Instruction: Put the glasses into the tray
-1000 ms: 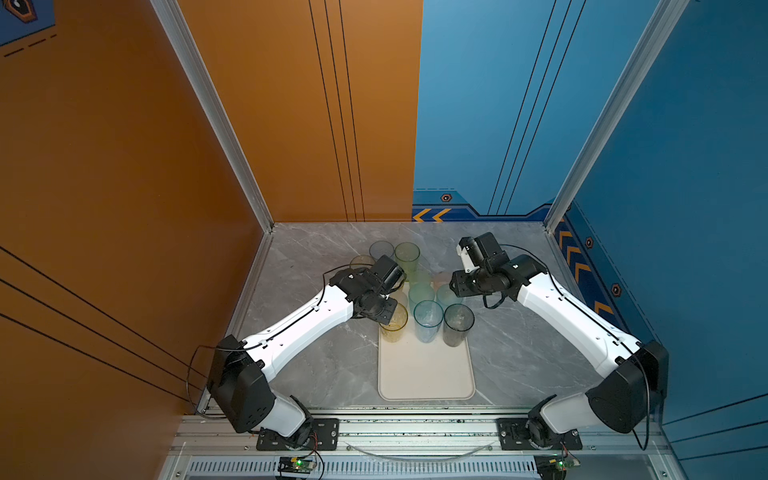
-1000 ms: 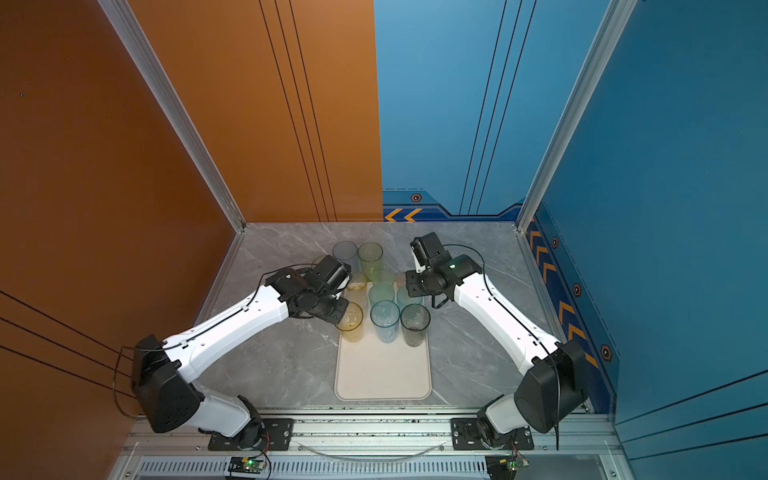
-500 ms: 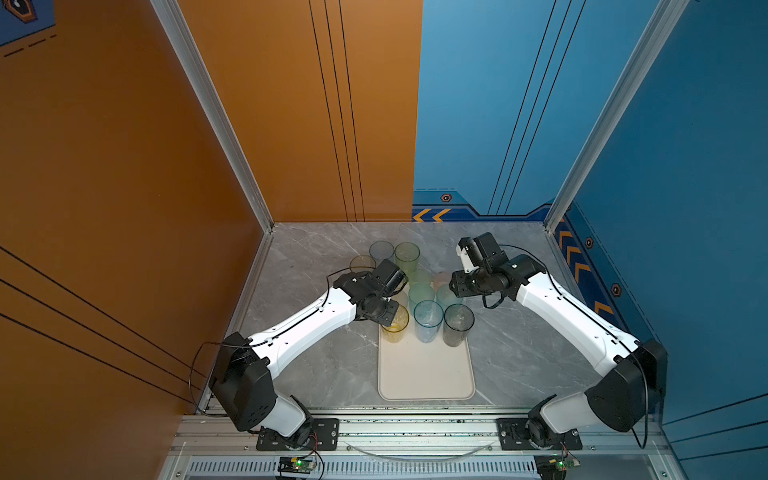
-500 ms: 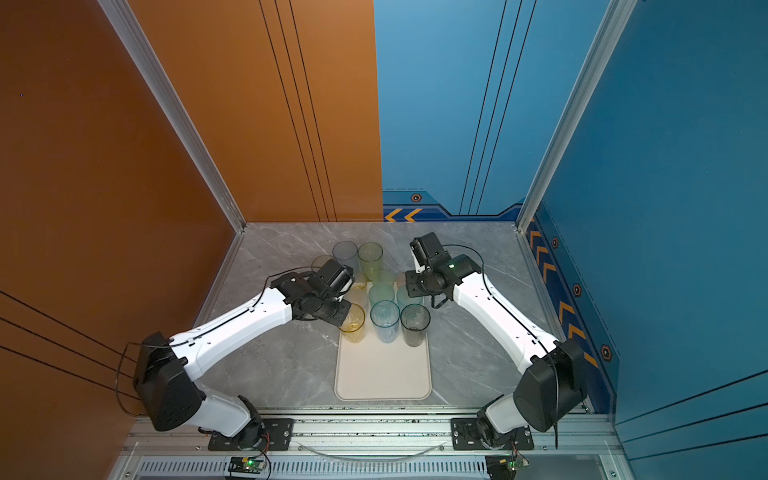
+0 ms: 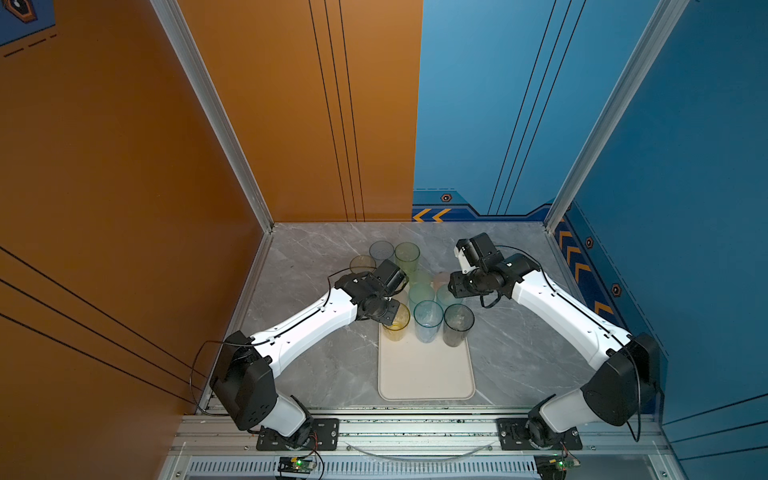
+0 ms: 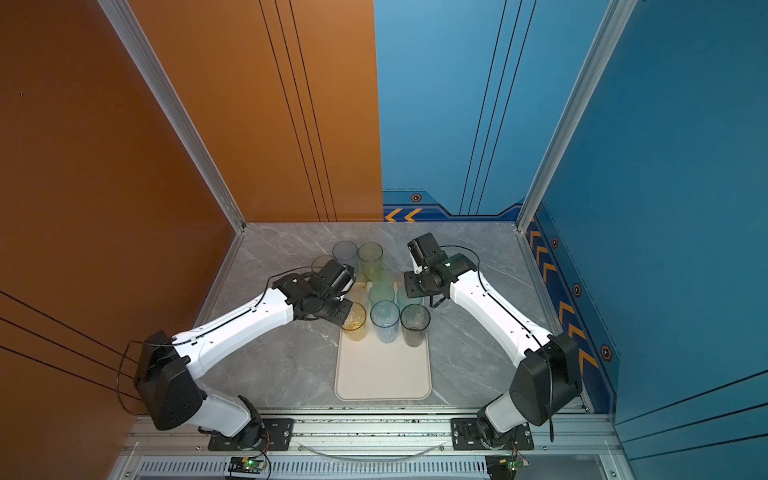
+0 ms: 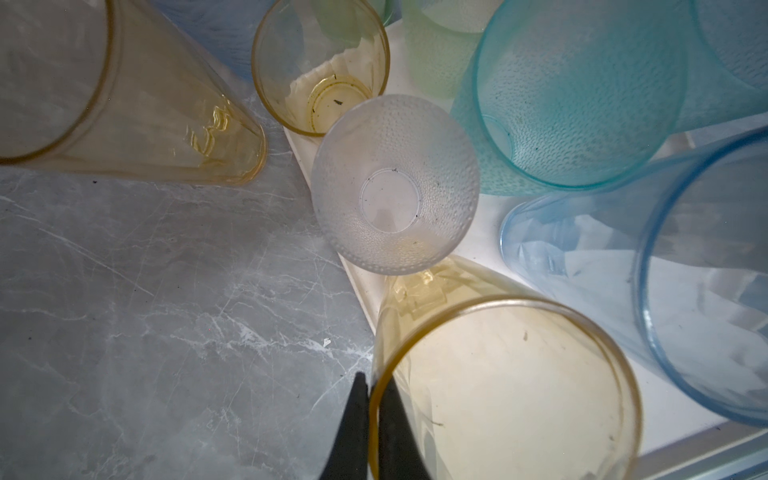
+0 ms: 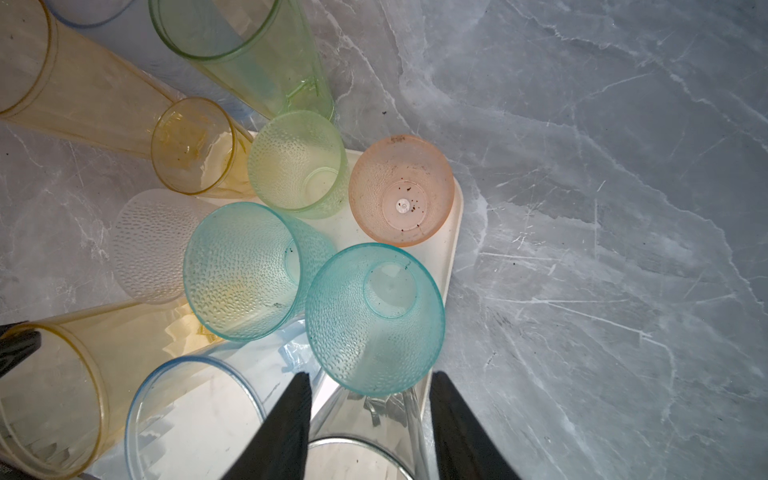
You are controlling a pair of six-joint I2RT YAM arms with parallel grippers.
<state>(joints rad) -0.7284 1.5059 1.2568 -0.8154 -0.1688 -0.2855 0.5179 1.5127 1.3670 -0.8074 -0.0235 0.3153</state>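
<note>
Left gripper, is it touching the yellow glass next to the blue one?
Touching. Left wrist view shows the left gripper pinching the yellow glass at its rim, one finger inside, one outside.

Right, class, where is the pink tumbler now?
Right wrist view: the pink tumbler stands in the far right corner of the tray, beside the frosted green tumbler.

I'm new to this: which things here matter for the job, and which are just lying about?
Job: cream tray; yellow glass pinched by the left gripper; other tinted glasses; right gripper.
Merely backdrop: marble tabletop; orange wall; blue wall.
</note>
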